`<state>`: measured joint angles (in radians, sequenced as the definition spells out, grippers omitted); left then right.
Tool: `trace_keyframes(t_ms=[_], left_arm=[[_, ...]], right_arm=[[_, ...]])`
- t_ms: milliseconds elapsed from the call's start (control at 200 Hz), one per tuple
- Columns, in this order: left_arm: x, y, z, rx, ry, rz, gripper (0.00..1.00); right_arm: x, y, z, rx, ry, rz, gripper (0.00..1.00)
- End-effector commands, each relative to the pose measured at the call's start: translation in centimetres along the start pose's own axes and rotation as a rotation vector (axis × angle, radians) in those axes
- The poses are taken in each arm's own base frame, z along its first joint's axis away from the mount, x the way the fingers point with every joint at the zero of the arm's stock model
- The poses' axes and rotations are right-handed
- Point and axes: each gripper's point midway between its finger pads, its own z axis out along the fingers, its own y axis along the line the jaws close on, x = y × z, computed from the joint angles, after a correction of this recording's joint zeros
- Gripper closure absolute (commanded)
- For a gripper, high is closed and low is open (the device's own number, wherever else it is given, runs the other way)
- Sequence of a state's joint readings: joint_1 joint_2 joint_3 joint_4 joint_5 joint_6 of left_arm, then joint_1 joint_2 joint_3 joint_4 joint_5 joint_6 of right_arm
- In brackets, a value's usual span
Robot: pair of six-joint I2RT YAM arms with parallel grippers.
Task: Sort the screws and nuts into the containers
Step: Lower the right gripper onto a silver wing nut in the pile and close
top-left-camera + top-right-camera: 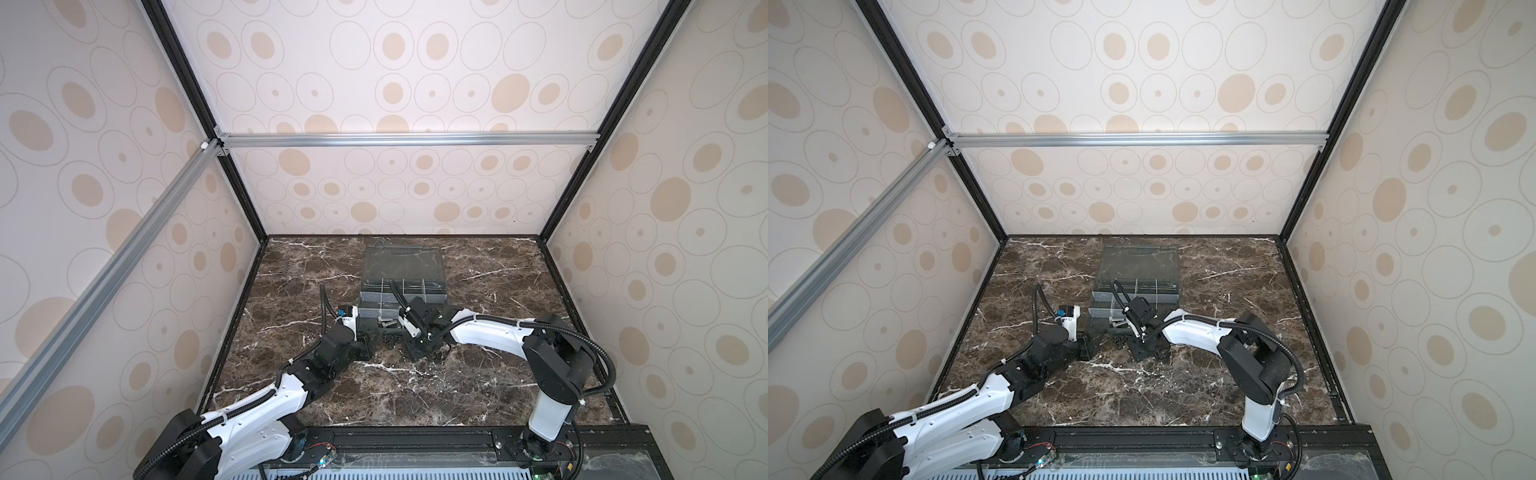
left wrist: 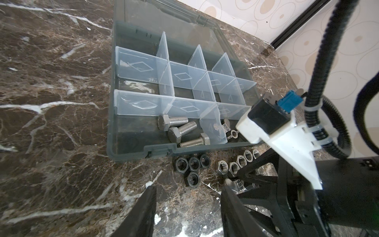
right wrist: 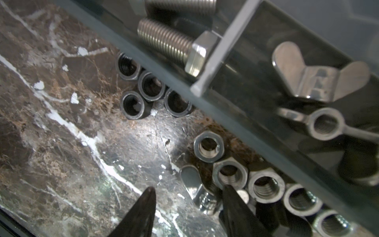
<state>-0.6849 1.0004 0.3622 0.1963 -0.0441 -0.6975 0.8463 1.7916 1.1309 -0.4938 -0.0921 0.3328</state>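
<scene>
Three silvery screws (image 2: 180, 129) lie in a front cell of the containers, a dark grey divided box (image 2: 131, 151) with clear partitions. Two wing nuts (image 3: 320, 82) lie in the neighbouring cell. On the marble in front of the box sit several black nuts (image 2: 193, 166) and a row of several silver nuts (image 2: 235, 164). My left gripper (image 2: 188, 187) hovers open just short of the black nuts and holds nothing. My right gripper (image 3: 188, 187) is open and low over the table. A loose wing nut (image 3: 196, 188) lies between its fingers, against the one beside the silver nuts (image 3: 208, 146).
The box's clear lid (image 1: 403, 259) lies folded back flat behind the cells. The right arm's wrist and cable (image 2: 311, 115) hang over the box's front right corner, close to my left gripper. Bare marble (image 1: 415, 395) stretches toward the front rail (image 1: 415, 440).
</scene>
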Motion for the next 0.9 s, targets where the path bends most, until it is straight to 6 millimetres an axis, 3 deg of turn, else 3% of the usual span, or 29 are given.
trace_keyframes(t_ms=[0, 495, 895], left_arm=[[0.0, 0.4, -0.3, -0.018, -0.008, -0.015, 0.49], [0.2, 0.7, -0.5, -0.023, -0.017, -0.026, 0.49], [-0.3, 0.9, -1.0, -0.029, -0.038, -0.028, 0.48]], right_arm=[[0.5, 0.4, 0.3, -0.002, 0.030, -0.023, 0.45], [1.6, 1.7, 0.3, -0.015, 0.067, -0.059, 0.47], [0.6, 1.7, -0.2, 0.011, 0.070, -0.122, 0.48]])
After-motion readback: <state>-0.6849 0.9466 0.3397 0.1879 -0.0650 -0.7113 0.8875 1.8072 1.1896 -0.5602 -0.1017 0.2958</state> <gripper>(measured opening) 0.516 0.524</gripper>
